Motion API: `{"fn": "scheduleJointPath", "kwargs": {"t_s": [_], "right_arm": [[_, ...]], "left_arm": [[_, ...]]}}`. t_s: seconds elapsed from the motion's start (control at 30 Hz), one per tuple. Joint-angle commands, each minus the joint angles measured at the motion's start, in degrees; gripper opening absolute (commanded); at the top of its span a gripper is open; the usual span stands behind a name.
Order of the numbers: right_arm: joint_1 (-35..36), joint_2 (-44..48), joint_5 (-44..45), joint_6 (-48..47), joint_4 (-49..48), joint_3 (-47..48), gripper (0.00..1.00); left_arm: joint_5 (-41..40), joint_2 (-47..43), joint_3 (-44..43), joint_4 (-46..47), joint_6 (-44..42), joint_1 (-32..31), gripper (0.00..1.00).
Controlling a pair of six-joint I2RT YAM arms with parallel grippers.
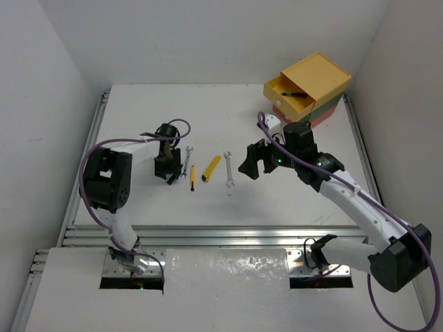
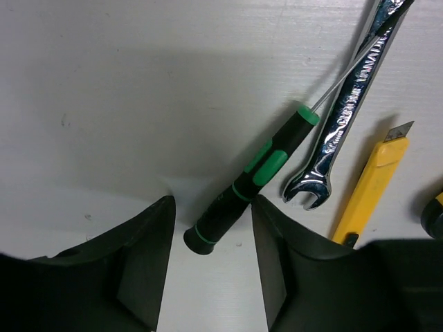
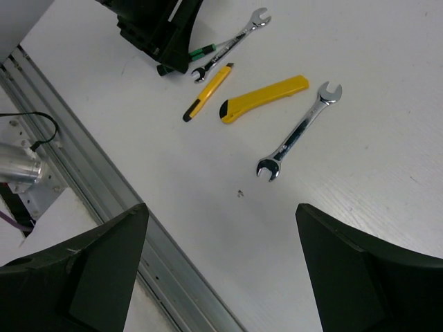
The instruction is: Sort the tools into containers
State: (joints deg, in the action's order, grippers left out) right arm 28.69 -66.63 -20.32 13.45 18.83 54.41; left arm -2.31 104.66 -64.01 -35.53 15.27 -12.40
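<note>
My left gripper point(image 1: 168, 169) is open and low over the table, its fingers either side of the butt of a black-green screwdriver point(image 2: 249, 181), not gripping it. Beside it lie a silver wrench point(image 2: 345, 114), a thin yellow-black tool with a slanted metal tip point(image 2: 370, 183), a flat yellow cutter point(image 3: 266, 97) and a second wrench point(image 3: 297, 131). My right gripper point(image 3: 220, 211) is open and empty, hovering right of the tools. The stacked drawers point(image 1: 325, 76) stand at the far right. The yellow top drawer is pulled out with a screwdriver point(image 1: 294, 93) in it.
Aluminium rails point(image 3: 104, 173) run along the table's near edge. White walls close in the left, the back and the right. The green and red-orange drawers point(image 1: 325, 111) under the yellow one are shut.
</note>
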Motion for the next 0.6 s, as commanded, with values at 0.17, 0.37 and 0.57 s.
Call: {"fn": "scheduleJointPath", "kwargs": {"t_s": [0.17,0.37,0.57], "right_arm": [[0.4,3.9,-4.0,5.3,-10.5,-4.0,0.99],[0.3,1.7,-11.9,21.5,-27.4,-11.5,0.99],[1.1,-2.0,-6.2,40.5,-45.6,-17.5,0.99]], "left_arm": [[-2.8,0.0,2.3,-0.5,1.1,-1.8,0.12],[4.0,-18.1,7.2,4.7,3.6,-5.5,0.00],[33.1,-39.4,20.7,31.0,13.5,-8.6,0.00]]}}
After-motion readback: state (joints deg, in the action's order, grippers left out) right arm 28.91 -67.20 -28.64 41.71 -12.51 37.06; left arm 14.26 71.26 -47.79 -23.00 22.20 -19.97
